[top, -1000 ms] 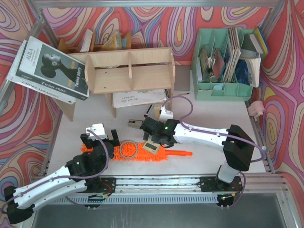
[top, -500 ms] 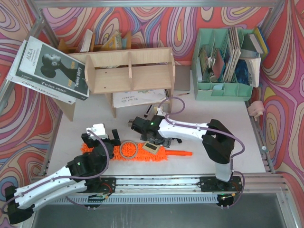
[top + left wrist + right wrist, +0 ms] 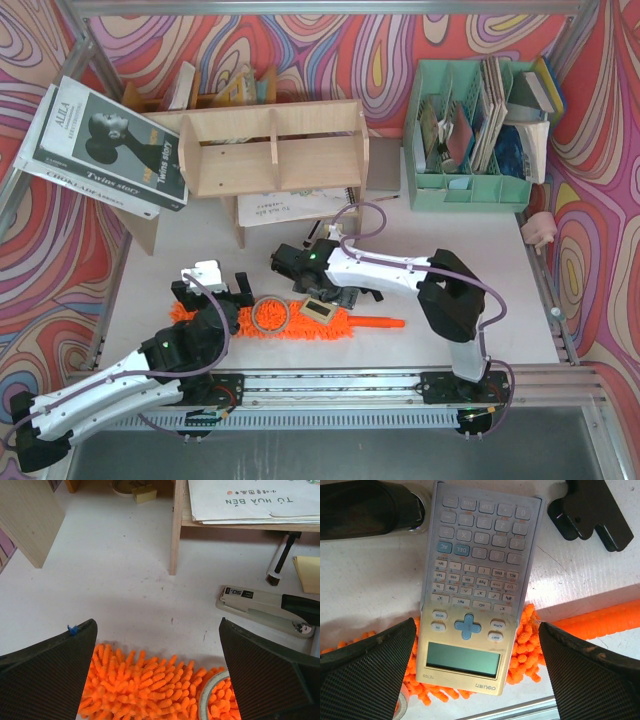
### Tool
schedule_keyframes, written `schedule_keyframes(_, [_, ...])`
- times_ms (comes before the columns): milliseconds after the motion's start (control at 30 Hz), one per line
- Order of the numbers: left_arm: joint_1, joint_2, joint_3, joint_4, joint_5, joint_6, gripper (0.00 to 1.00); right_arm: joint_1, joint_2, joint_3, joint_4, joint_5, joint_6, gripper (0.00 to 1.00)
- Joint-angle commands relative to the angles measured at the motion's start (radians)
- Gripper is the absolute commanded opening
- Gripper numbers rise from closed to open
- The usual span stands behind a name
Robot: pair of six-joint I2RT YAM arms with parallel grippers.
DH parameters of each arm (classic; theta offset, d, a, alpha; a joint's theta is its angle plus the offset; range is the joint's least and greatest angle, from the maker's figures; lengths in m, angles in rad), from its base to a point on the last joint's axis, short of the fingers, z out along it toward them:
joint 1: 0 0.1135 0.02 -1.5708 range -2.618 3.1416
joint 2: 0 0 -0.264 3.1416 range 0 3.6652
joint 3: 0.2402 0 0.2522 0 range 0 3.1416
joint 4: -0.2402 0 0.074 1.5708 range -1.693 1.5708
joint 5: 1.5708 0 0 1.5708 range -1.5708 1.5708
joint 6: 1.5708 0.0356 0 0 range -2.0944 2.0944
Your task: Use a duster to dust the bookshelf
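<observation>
**Duster and both hands: current holdings**

Duster (image 3: 300, 322): orange, fluffy, lying flat on the white table (image 3: 450, 250) near my bases, with its thin handle pointing to my right. It is well apart from the bookshelf (image 3: 270, 150), which stands at the back of the table.

Items on the duster: one calculator (image 3: 475, 595), display end resting on the orange fibres and key end out over the table; one roll of tape (image 3: 270, 314), lying flat on the fibres left of the calculator.

My left gripper (image 3: 210, 293): jaws spread wide, nothing between them. It is over the duster's left end, both fingers well above the fluff. The fingers do not touch it.

My right gripper (image 3: 477, 630): jaws spread wide, nothing held. It is above the calculator, which shows in the gap between my fingers. No contact is visible.

Nearby: one grey stapler (image 3: 265, 607) on the table just beyond the duster; a stack of papers (image 3: 250, 500) on the shelf's lower tier; a pen (image 3: 280, 560) beside the shelf leg.
</observation>
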Motion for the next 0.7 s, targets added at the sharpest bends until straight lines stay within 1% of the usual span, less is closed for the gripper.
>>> schedule_keyframes(0, [-0.001, -0.009, -0.021, 0.02, 0.009, 0.012, 0.98, 0.007, 0.033, 0.035, -0.043, 0.038, 0.024, 0.99])
schedule_keyframes(367, [-0.001, -0.005, -0.022, 0.021, 0.014, 0.015, 0.98, 0.005, 0.068, 0.038, -0.022, 0.028, -0.002, 0.98])
schedule_keyframes(533, [-0.001, 0.0, -0.021, 0.021, 0.017, 0.018, 0.99, 0.005, 0.07, 0.031, -0.013, 0.04, -0.005, 0.92])
schedule_keyframes(667, [-0.001, 0.001, -0.022, 0.02, 0.02, 0.017, 0.98, 0.005, 0.07, 0.03, -0.01, 0.051, -0.006, 0.85])
